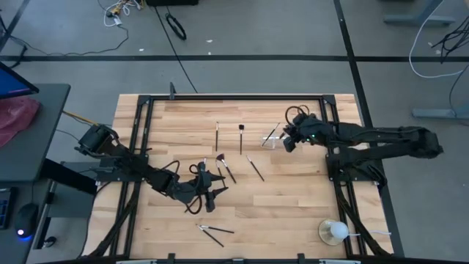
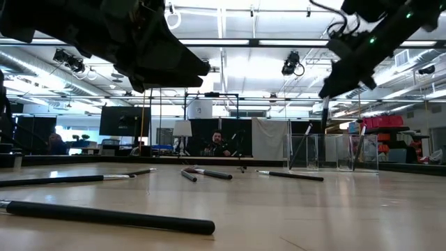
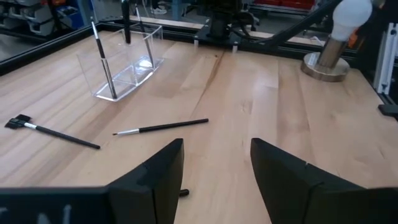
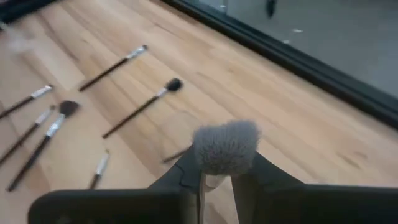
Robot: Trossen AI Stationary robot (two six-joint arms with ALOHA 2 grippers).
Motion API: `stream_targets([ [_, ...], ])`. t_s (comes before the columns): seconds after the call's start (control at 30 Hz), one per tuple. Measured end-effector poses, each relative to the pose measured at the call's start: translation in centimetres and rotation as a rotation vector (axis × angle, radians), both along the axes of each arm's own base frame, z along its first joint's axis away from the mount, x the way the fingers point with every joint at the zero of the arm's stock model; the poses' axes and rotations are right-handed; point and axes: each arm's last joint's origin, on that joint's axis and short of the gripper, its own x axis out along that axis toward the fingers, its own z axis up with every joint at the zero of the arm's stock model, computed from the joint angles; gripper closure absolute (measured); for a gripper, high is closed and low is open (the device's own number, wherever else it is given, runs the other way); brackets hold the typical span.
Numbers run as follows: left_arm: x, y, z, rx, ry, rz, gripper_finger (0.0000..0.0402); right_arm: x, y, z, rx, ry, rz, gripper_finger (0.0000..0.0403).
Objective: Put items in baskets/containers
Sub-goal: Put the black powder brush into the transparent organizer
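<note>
My right gripper (image 4: 216, 180), clenched on a fluffy brush (image 4: 225, 145), hangs over the clear tray (image 1: 272, 138) right of centre, so next I lower and release it inside.

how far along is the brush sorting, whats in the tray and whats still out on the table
Early on. Two brushes already lean inside the clear tray. In hand: the right gripper, above the tray in the high view, is shut on a fluffy grey-tipped brush. The left gripper is open and empty over the table's middle. Left: at least eight brushes on the wood, such as a thin one and a flat-headed one.
</note>
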Motion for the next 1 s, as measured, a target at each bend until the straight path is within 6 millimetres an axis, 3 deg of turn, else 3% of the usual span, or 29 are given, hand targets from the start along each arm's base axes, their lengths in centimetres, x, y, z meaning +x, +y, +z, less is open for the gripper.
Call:
stream_targets([
  [0.33,0.0,0.0,0.0,-0.001,0.001,-0.003,0.0209,-0.3,-1.6,-4.6,0.136,-0.043,-0.004,0.0355],
  [0.6,0.0,0.0,0.0,0.000,0.001,0.000,0.0209,-0.7,-2.1,-5.9,0.167,-0.084,0.000,0.0348],
  [1.0,0.0,0.0,0.0,0.000,0.001,0.000,0.0209,-0.9,-2.4,-6.2,0.176,-0.105,-0.010,0.0333],
])
